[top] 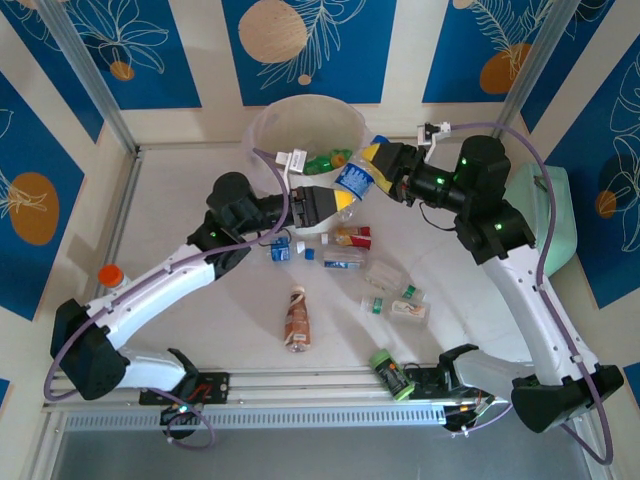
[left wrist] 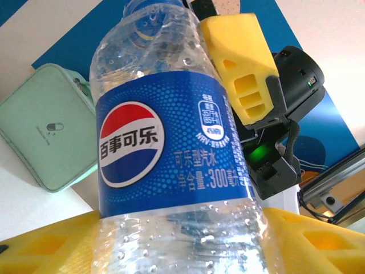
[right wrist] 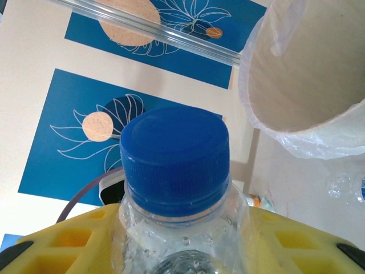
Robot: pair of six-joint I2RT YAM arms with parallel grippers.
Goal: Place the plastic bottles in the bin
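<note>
A clear Pepsi bottle (top: 355,180) with a blue label and blue cap hangs in the air just in front of the bin (top: 262,125). My right gripper (top: 378,160) is shut on its neck, the yellow fingers (right wrist: 63,242) pressing just under the cap (right wrist: 174,160). My left gripper (top: 335,205) holds the lower body of the same bottle (left wrist: 165,148), with a yellow pad (left wrist: 51,245) touching each side. In the bin lie green bottles (top: 328,160). Several more bottles (top: 345,250) lie on the table, among them a brown one (top: 298,320).
A mint-green case (top: 560,215) sits at the right edge of the table. A green bottle (top: 393,373) lies near the right arm's base and an orange-capped one (top: 110,275) stands at the left. The bin's bag-lined rim (right wrist: 302,74) is close to the right wrist.
</note>
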